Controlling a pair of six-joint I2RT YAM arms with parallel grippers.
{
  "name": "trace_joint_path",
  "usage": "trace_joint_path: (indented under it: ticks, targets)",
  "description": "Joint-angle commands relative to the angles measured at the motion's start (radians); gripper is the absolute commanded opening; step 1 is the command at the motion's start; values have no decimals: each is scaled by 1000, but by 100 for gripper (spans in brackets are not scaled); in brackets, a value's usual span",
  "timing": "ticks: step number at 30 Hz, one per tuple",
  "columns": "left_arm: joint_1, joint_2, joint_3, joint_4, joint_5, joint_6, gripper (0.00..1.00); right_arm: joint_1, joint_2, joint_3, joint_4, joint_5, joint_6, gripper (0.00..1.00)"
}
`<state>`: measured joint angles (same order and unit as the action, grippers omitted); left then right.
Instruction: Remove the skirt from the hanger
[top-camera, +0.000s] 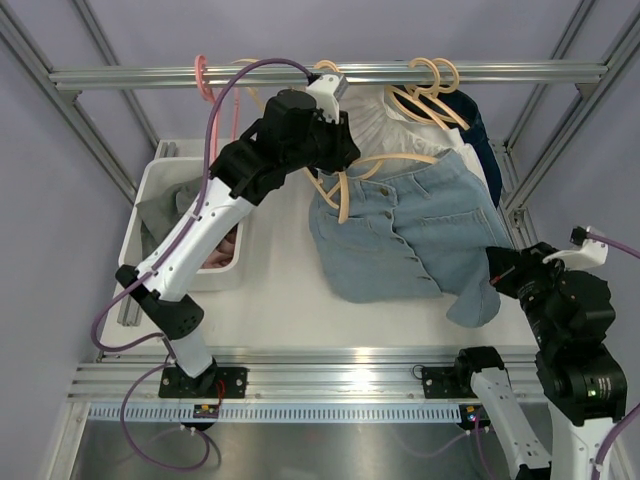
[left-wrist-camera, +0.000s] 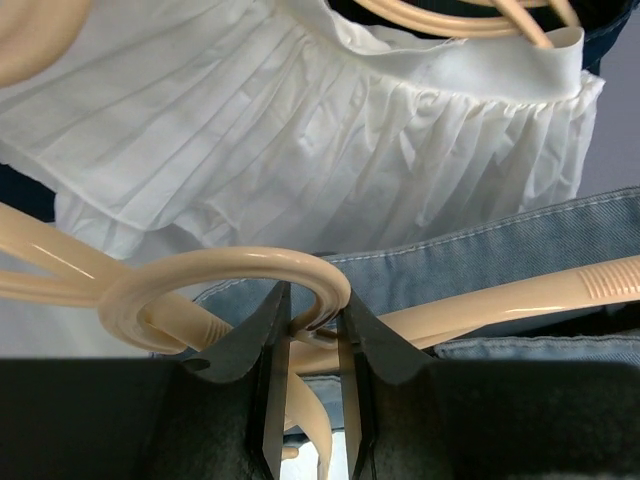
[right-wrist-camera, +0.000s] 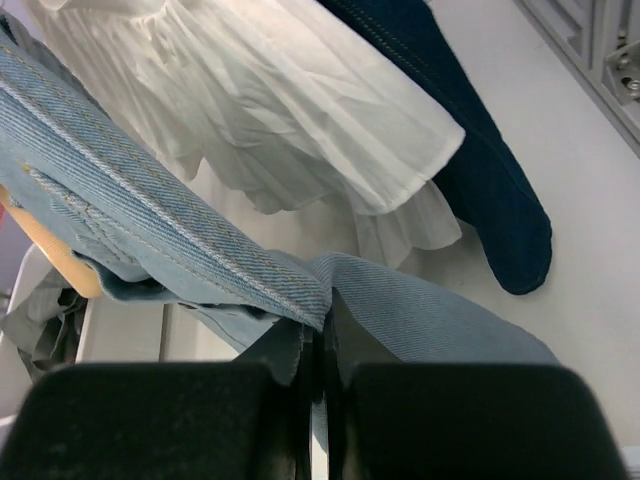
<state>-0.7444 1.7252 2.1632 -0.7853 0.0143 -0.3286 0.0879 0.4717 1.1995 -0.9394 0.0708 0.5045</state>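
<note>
Found the denim skirt (top-camera: 400, 235) spread at centre right over the table (top-camera: 280, 310), waistband far, on the beige hanger (top-camera: 345, 195) just below the rail (top-camera: 560, 73). Cannot tell whether the hook is seated on the rail; hidden by the arm.

Noted the left gripper (left-wrist-camera: 313, 345) clamped on the hanger's neck under the hook, at the skirt's far left end. Noted the right gripper (right-wrist-camera: 320, 335) pinched shut on a fold of the skirt's edge, near right.

Judged the long axis as far left to near right, between both claws. Expect to free the waistband by pulling toward near right.

Logged a white pleated garment (top-camera: 390, 125) and a navy garment (top-camera: 482, 135) just behind, touching the denim; possible snag. Saw a white bin (top-camera: 150, 190) at left, well apart.
</note>
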Motion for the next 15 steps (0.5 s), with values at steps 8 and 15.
trace_joint_path:
  ticks: [8, 15]
  targets:
    - [169, 8, 75, 270, 30, -188, 0, 9, -113, 251, -114, 371, 97, 0]
    - [181, 54, 122, 357, 136, -320, 0, 140, -136, 221, -112, 452, 92, 0]
